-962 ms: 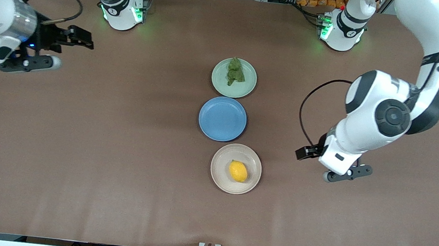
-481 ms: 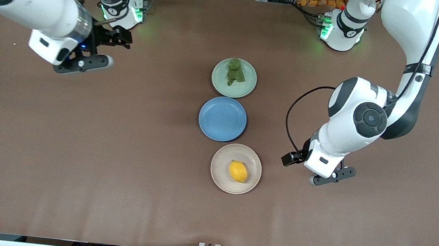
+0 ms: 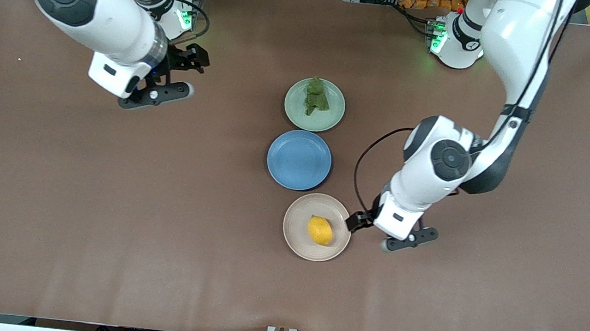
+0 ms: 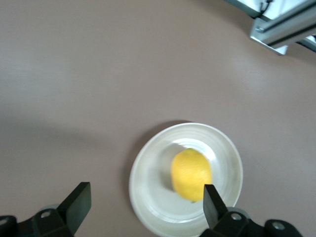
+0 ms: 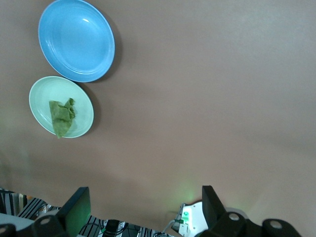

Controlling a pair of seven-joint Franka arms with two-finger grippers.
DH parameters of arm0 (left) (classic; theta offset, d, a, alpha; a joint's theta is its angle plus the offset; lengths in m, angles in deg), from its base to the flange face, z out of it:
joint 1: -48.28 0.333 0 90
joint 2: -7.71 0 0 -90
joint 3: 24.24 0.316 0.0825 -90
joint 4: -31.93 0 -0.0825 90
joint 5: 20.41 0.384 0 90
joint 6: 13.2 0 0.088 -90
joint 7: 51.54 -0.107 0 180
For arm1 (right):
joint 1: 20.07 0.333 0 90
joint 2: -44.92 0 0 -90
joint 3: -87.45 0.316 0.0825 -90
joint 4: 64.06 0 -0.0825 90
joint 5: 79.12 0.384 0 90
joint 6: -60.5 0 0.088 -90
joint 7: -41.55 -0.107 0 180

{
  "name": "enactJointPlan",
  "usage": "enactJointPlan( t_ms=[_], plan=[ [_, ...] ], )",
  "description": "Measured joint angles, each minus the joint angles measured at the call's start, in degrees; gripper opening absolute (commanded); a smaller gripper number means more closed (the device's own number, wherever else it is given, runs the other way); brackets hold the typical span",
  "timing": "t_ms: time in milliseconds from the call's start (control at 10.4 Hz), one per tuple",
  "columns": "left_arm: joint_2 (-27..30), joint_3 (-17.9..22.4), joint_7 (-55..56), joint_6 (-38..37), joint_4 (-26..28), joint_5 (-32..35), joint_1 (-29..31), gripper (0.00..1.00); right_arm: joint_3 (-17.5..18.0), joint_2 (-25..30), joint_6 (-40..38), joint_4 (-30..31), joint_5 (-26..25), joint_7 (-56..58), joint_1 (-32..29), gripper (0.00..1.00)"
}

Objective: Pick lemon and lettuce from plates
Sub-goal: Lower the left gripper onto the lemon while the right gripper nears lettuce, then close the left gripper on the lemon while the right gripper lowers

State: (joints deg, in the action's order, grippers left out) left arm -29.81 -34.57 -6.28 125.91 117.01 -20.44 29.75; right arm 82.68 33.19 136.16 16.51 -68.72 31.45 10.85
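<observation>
The yellow lemon [image 3: 320, 230] lies on the beige plate [image 3: 297, 226], the plate nearest the front camera. The dark-green lettuce [image 3: 315, 96] lies on the pale green plate [image 3: 333, 112], the one closest to the arm bases. My left gripper [image 3: 357, 222] hangs open over the beige plate's rim on the side toward the left arm's end. In the left wrist view the lemon [image 4: 191, 174] sits close to one finger [image 4: 211, 203]. My right gripper [image 3: 190, 59] is open over bare table near the right arm's base. Its wrist view shows the lettuce [image 5: 61, 117] well away.
A blue plate [image 3: 299, 160] with nothing on it sits between the two task plates. The brown table [image 3: 105, 195] stretches wide on both sides of the row of plates. The arm bases stand along the table's edge farthest from the front camera.
Both arms have swung in toward the row of plates. The left gripper has come up to the beige plate's rim. The right gripper has come in from the table's end.
</observation>
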Motion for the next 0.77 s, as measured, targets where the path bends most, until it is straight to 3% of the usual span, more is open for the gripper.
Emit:
enactJointPlan(
  t_ms=[289, 770],
  plan=[
    [-7.0, 0.2, 0.0, 12.5, -0.4, 0.0, -2.8, 1.0, 0.0, -2.6, 3.2, 0.1, 0.0, -2.4, 4.5, 1.0],
    [-11.6, 0.3, 0.0, 18.0, -0.9, 0.0, -4.4, 1.0, 0.0, -6.7, 9.4, 0.7, 0.0, -12.0, 11.7, 1.0]
  ],
)
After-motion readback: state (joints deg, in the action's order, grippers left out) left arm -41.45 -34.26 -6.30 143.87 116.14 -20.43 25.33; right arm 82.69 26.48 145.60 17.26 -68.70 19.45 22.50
